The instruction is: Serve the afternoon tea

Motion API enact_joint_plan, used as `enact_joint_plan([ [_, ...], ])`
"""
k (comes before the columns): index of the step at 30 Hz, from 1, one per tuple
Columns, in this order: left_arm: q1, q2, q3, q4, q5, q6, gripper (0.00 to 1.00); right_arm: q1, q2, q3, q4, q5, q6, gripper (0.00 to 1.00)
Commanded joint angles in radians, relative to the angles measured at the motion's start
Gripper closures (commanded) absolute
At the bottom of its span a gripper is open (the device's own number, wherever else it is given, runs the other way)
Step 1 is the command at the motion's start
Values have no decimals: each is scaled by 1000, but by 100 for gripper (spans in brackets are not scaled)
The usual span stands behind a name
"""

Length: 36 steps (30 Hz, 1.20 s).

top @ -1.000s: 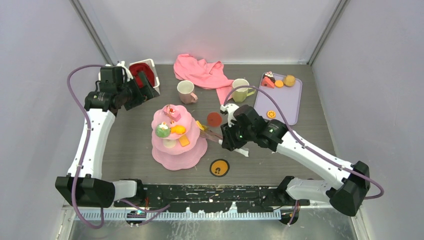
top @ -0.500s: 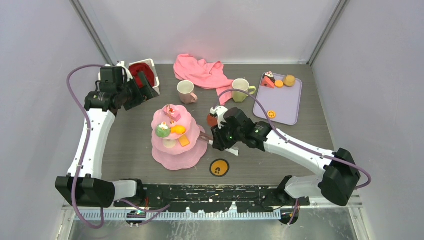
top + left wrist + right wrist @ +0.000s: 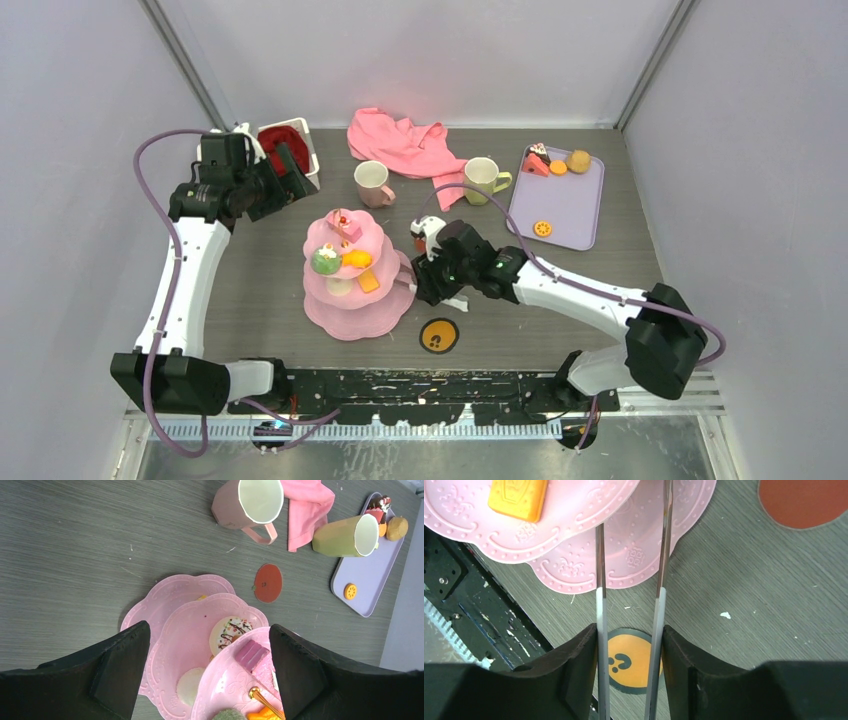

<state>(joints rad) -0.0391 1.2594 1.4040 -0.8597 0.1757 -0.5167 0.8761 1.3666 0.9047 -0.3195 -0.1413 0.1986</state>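
Tongs (image 3: 600,615) are clamped between the fingers of the right tool (image 3: 629,630). Their two blades are parted and reach over the scalloped rim of the bottom tier of the cake stand (image 3: 340,318) at frame centre. In the right wrist view, bare surface (image 3: 734,580) runs right of that rim, between the question-mark disc (image 3: 626,660) at the bottom and the red disc (image 3: 804,500) at upper right. The left tool (image 3: 285,175), upper left, is spread wide and empty. The pink mug (image 3: 372,181) and yellow-green mug (image 3: 481,178) stand above the stand, clear of its edge.

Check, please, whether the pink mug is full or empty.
Empty: the pink mug shows a bare pale inside in the left wrist view, nothing in it.
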Motion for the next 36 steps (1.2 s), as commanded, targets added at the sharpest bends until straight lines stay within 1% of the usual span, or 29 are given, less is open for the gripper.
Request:
enact_joint_plan([
  [1, 4, 0, 35, 14, -1, 7, 12, 4, -82, 12, 35, 45, -11, 47],
  [4, 4, -1, 34, 15, 2, 7, 12, 5, -108, 13, 9, 59, -10, 48],
  [10, 4, -6, 35, 14, 1, 9, 12, 4, -200, 2, -101, 146, -21, 60],
  [13, 4, -2, 35, 16, 7, 8, 12, 2, -239, -7, -164, 213, -28, 66],
  [18, 4, 0, 30, 22, 19, 4, 12, -43, -286, -14, -229, 302, -19, 83],
  [20, 4, -3, 30, 21, 19, 5, 12, -114, -300, -5, -250, 314, -14, 86],
  [25, 4, -5, 31, 17, 18, 12, 12, -320, -347, 25, -245, 331, -18, 88],
  [28, 4, -5, 33, 16, 18, 14, 12, -445, -334, 57, -240, 393, 5, 91],
  [32, 4, -2, 35, 19, 25, 15, 12, -631, -268, 88, -198, 373, 15, 88],
  [36, 4, 3, 43, 12, 32, 19, 12, -748, -163, 134, -141, 295, 25, 82],
])
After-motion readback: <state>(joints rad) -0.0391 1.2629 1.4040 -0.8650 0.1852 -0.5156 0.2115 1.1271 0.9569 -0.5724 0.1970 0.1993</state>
